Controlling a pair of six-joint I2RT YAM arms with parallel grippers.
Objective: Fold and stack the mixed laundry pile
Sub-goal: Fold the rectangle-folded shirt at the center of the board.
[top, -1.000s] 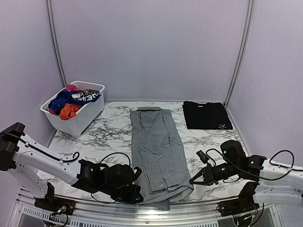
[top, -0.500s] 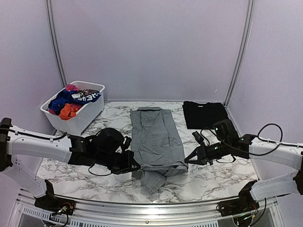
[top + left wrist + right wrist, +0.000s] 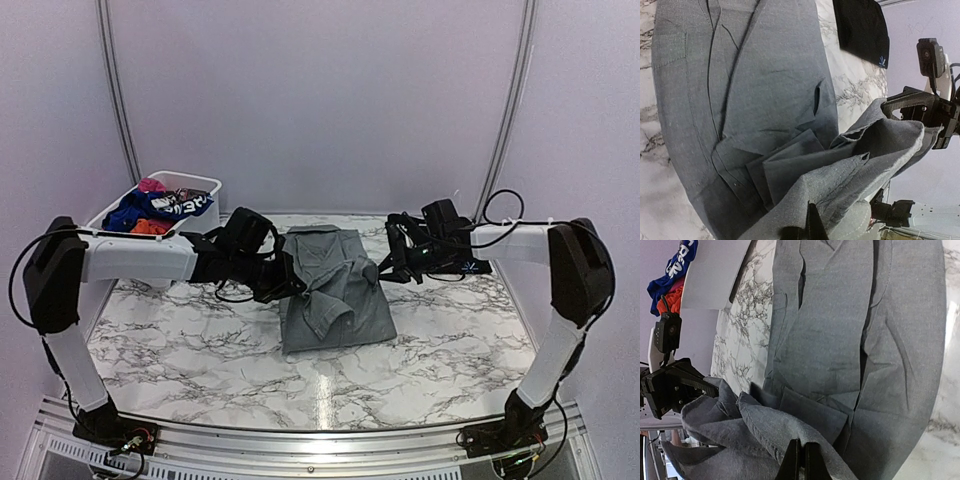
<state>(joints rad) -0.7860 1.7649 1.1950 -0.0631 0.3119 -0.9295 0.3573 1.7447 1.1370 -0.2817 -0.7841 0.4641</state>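
Your left gripper (image 3: 287,284) is clenched on one corner of the grey collared shirt (image 3: 335,295), and your right gripper (image 3: 381,272) is clamped on the opposite corner of the same hem. Both arms reach far out over the marble tabletop (image 3: 200,330). The shirt lies lengthwise in the middle of the tabletop with its collar at the far end. The gripped hem is lifted and doubled over the upper half, so the cloth sags in loose folds between your two grippers. From the left wrist view, the raised edge hangs in a wrinkled band above the flat front of the shirt, with the other gripper pinching it at the far right. The right wrist view shows the mirror of this, the fabric bunched just in front of the fingers. A folded black garment (image 3: 862,27) lies flat at the far right of the tabletop, just beside the shirt and partly hidden under your right arm in the top view. The white basket (image 3: 190,180) sits at the far left corner, holding a blue piece (image 3: 135,208), an orange-red piece (image 3: 150,227) and a pink piece (image 3: 152,185).
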